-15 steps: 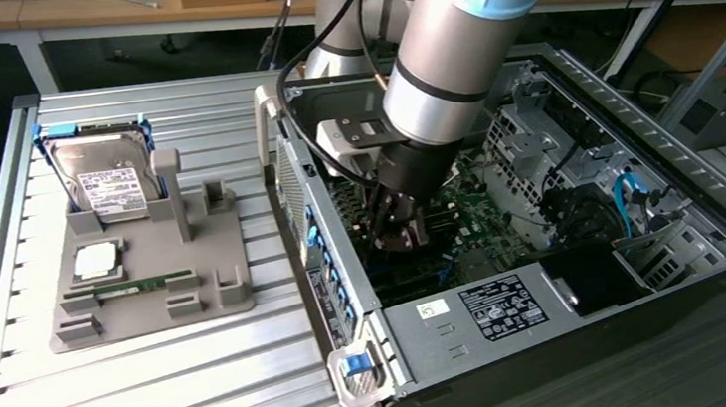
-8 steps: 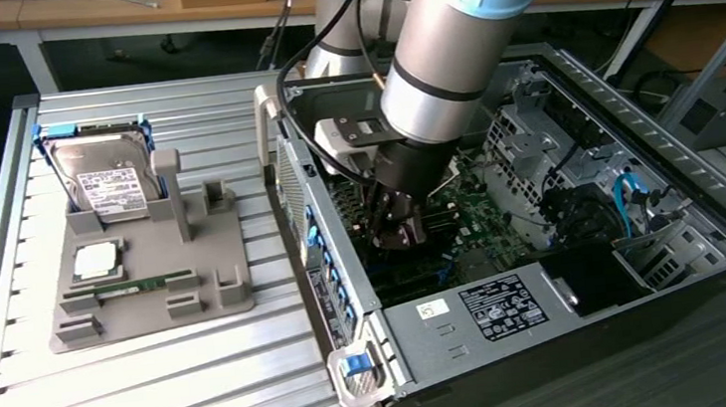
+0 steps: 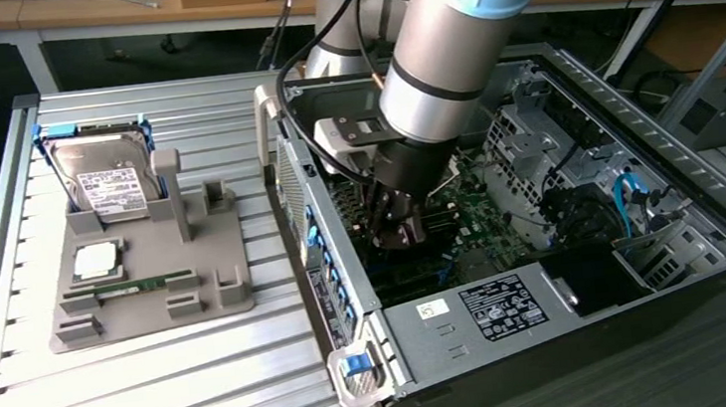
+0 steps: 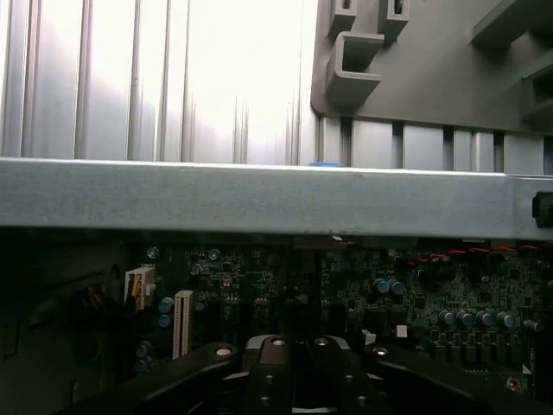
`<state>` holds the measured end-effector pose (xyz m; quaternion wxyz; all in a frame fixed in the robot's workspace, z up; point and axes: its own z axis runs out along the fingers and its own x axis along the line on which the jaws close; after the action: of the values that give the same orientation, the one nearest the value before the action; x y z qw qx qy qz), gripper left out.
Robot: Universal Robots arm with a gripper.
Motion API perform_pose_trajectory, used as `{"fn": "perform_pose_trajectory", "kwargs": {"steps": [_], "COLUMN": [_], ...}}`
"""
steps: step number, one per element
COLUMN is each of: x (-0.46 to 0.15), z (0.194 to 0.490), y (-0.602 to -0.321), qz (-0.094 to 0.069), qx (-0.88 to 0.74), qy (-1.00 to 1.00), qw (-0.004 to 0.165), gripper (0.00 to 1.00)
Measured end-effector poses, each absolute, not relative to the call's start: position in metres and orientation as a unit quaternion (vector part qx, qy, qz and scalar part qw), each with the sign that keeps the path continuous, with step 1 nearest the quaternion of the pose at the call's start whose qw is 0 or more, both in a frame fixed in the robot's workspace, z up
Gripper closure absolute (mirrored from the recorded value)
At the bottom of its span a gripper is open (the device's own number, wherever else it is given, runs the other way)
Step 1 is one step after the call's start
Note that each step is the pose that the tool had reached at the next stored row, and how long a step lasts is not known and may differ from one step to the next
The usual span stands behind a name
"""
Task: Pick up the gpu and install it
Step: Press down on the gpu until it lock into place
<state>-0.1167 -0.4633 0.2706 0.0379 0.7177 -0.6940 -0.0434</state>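
Observation:
My gripper [image 3: 400, 232] is low inside the open computer case [image 3: 345, 295], just above the green motherboard [image 3: 478, 214]. In the wrist view its black fingers [image 4: 270, 373] lie close together, shut, with the motherboard [image 4: 346, 285] beyond them and the case's grey side wall [image 4: 259, 199] across the middle. The gpu is hidden: I cannot make out a card under or between the fingers. On the grey parts holder [image 3: 146, 304], the upright slot beside the hard drive [image 3: 108, 183] stands empty.
The holder on the slatted table also carries a square chip [image 3: 97, 257] and a green RAM stick [image 3: 131, 284]. Inside the case are drive cages [image 3: 531, 137], blue cables [image 3: 626, 200] and a labelled power supply [image 3: 507, 305]. A blue latch [image 3: 356, 366] sticks out at the case's near corner.

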Motion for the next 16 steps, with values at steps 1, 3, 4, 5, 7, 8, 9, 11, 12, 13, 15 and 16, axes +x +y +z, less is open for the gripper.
{"fn": "perform_pose_trajectory", "kwargs": {"steps": [1,3,4,5,7,8,9,11,12,13,15,16], "x": [-0.1167,-0.1168,-0.1168,-0.1168,-0.1167,-0.1170,-0.1170,-0.1173,-0.1173,-0.1172,-0.1173,-0.1173], "z": [0.2706,0.2706,0.2706,0.2705,0.2704,0.2704,0.2704,0.2704,0.2703,0.2704,0.2703,0.2703], "y": [-0.4631,-0.4626,-0.4621,-0.4612,-0.4588,-0.4587,-0.4588,-0.4595,-0.4594,-0.4587,-0.4559,-0.4550], "qz": [-0.043,-0.042,-0.041,-0.041,-0.040,-0.040,-0.040,-0.040,-0.040,-0.040,-0.040,-0.040], "qx": [0.718,0.718,0.718,0.718,0.718,0.718,0.718,0.718,0.718,0.718,0.718,0.718], "qy": [-0.694,-0.694,-0.694,-0.694,-0.694,-0.694,-0.694,-0.694,-0.694,-0.694,-0.694,-0.694], "qw": [0.038,0.039,0.040,0.041,0.041,0.041,0.041,0.041,0.041,0.042,0.042,0.042], "gripper": [0.89,0.89,0.89,0.89,0.89,0.89,0.89,0.89,0.89,0.89,0.89,0.89]}}
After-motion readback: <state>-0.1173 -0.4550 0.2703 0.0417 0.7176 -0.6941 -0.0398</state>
